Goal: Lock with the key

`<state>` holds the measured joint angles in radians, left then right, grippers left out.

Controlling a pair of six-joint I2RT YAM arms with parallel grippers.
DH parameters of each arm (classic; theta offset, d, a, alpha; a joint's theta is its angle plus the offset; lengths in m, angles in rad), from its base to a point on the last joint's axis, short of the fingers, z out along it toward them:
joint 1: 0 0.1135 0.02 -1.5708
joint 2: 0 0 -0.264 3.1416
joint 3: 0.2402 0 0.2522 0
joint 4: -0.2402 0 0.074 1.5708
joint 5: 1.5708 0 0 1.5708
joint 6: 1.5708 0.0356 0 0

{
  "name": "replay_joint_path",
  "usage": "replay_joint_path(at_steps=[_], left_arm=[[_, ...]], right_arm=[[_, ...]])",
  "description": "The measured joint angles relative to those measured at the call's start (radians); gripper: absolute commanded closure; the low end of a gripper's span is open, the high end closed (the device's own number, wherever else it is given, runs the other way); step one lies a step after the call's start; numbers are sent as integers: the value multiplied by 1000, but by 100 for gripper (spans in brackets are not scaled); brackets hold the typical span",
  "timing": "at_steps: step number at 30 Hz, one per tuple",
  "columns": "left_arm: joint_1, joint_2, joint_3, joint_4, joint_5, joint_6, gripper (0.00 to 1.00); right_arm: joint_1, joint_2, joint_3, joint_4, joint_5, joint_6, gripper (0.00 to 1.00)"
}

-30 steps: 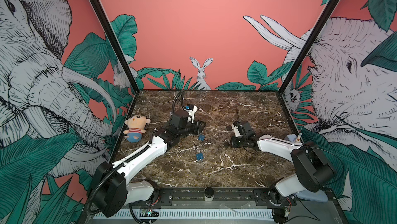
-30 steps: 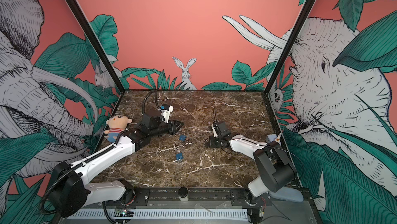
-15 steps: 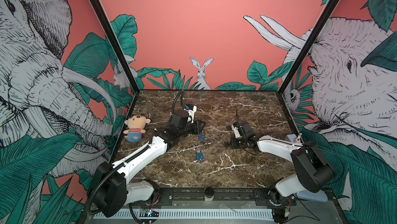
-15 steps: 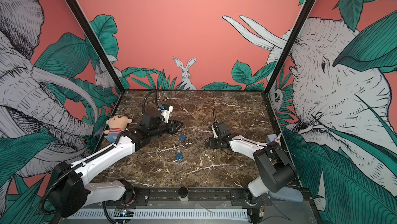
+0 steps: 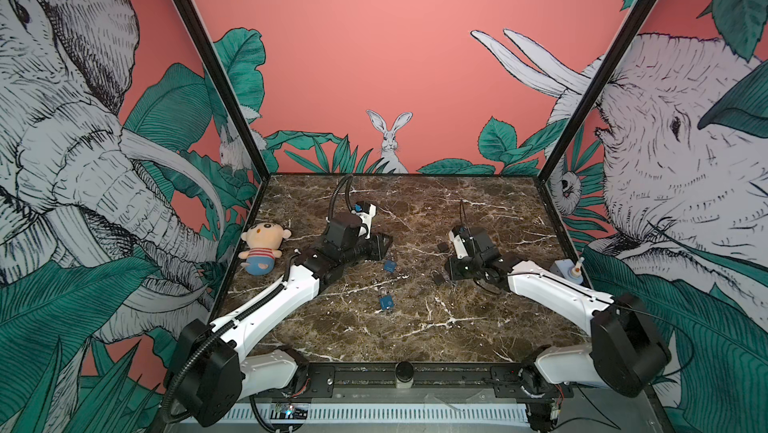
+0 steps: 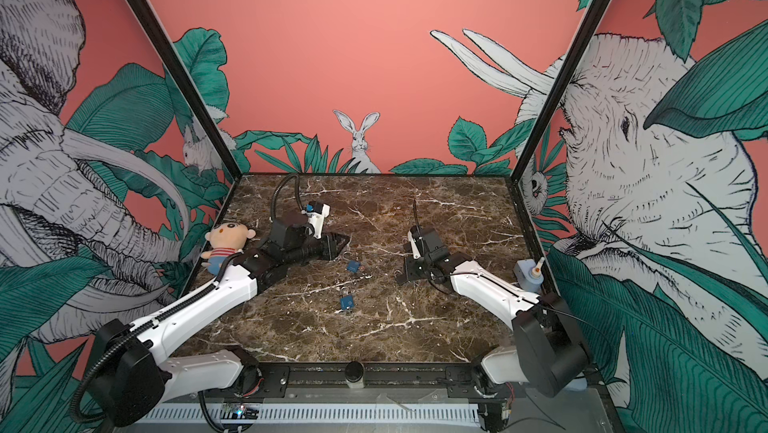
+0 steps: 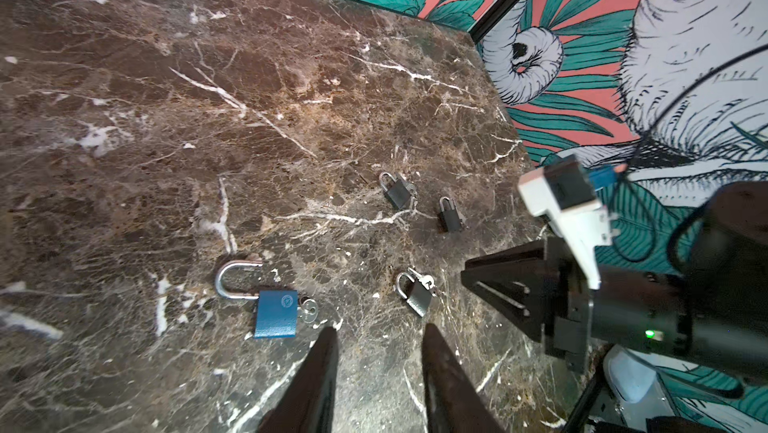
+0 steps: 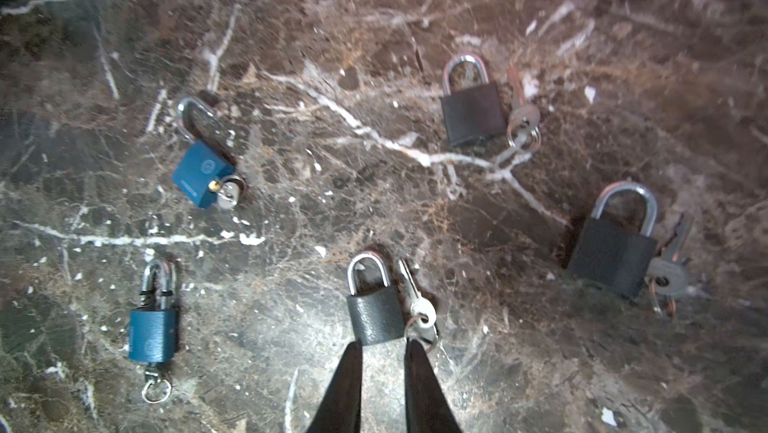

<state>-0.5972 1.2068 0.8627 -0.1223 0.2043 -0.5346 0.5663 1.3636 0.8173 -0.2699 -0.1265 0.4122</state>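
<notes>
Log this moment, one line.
task: lock with key | left gripper: open, empty, beside blue padlock | right gripper: open, tips at grey padlock | held: nothing

This is a robot test booth, a staged lab cell rather than a home or a shop. A marble-patterned table point(image 5: 415, 327) is boxed in on three sides by wall panels point(image 5: 374, 36) printed with elephants, a rabbit point(image 5: 390, 136) and green leaves on salmon pink, joined by black frame posts point(image 5: 209, 65). Two white-and-black robot arms, the left arm point(image 5: 270, 302) and the right arm point(image 5: 552, 289), are mounted on a black rail point(image 5: 453, 377) along the table's near edge, with a slotted cable duct point(image 5: 374, 412) and bare wiring below it. Padlocks point(image 8: 376, 318) with keys point(image 8: 419, 306) and a plush doll point(image 5: 262, 248) lie loose on the table.
</notes>
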Motion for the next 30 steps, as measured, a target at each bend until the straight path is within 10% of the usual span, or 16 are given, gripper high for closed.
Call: replay_joint_path(at_steps=[30], left_arm=[[244,-329,-238,-278,-6,-54,62]], right_arm=[[267,492,478,-84,14,-344,54]])
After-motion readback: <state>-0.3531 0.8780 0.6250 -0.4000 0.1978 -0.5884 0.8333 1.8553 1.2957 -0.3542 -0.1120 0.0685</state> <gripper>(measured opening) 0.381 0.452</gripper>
